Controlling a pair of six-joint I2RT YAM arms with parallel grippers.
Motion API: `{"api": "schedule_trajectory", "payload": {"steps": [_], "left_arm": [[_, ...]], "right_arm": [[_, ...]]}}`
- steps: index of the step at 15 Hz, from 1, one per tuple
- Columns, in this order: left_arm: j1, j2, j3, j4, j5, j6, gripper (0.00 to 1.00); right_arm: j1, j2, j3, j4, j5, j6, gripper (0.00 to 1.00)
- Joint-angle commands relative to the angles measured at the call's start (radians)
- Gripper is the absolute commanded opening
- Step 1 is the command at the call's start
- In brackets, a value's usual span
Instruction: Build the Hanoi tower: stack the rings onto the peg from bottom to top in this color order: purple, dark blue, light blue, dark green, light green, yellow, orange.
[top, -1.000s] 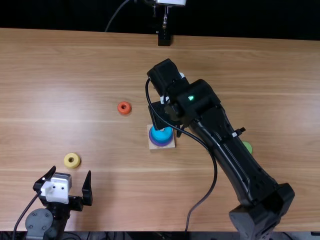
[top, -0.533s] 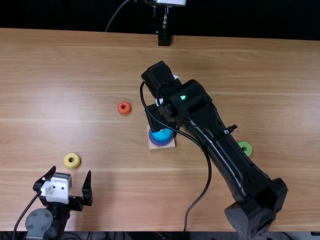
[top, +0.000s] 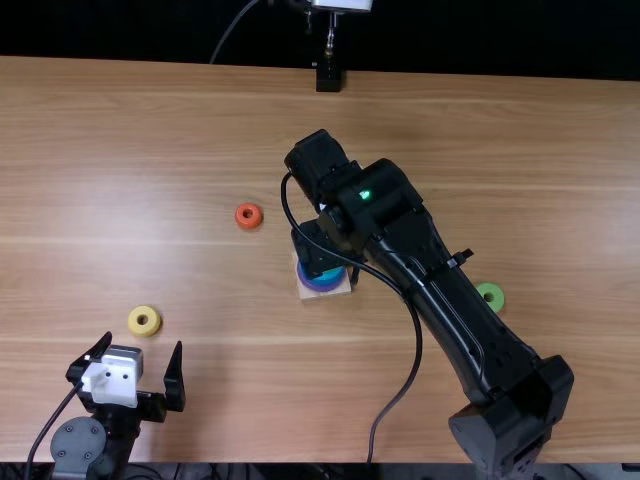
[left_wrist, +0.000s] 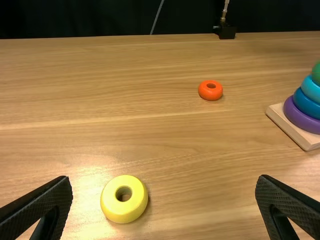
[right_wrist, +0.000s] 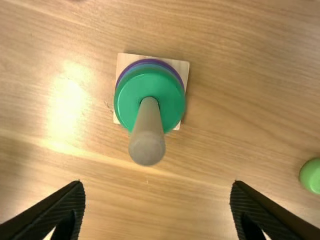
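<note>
Right arm (top: 455, 312) swung leftward, baring the light green ring (top: 490, 287), half-hiding the stack (top: 322, 284).

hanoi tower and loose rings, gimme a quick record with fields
on peg, bottom to top: purple ring, dark blue ring, light blue ring, dark green ring
loose on table: light green ring, yellow ring, orange ring
next in order: light green ring
left gripper: open, near yellow ring
right gripper: open, near peg

The black right arm (top: 462, 305) bears a green light (top: 364, 195) and black cable (top: 416, 345).
</note>
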Motion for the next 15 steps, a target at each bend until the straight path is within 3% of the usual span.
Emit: {"api": "schedule_trajectory", "payload": {"steps": [1, 6, 8, 10, 13, 15], "left_arm": [[0.006, -0.015, -0.107, -0.074, 0.021, 0.015, 1.00], [0.006, -0.015, -0.107, -0.074, 0.021, 0.015, 1.00], [0.006, -0.015, -0.107, -0.074, 0.021, 0.015, 1.00], [0.006, -0.015, -0.107, -0.074, 0.021, 0.015, 1.00], [0.006, -0.015, -0.107, -0.074, 0.021, 0.015, 1.00], [0.006, -0.015, -0.107, -0.074, 0.021, 0.015, 1.00]], "right_arm": [[0.005, 0.013, 0.007, 0.003, 0.001, 0.010, 1.00], [0.001, 0.002, 0.093, 0.034, -0.001, 0.016, 1.00], [-0.002, -0.001, 0.114, 0.034, 0.003, 0.042, 1.00], [-0.010, -0.016, 0.102, 0.036, 0.003, 0.045, 1.00], [-0.117, -0.164, -0.072, 0.080, 0.001, 0.033, 1.00], [-0.180, -0.237, -0.242, 0.229, 0.001, 0.025, 1.00]]}}
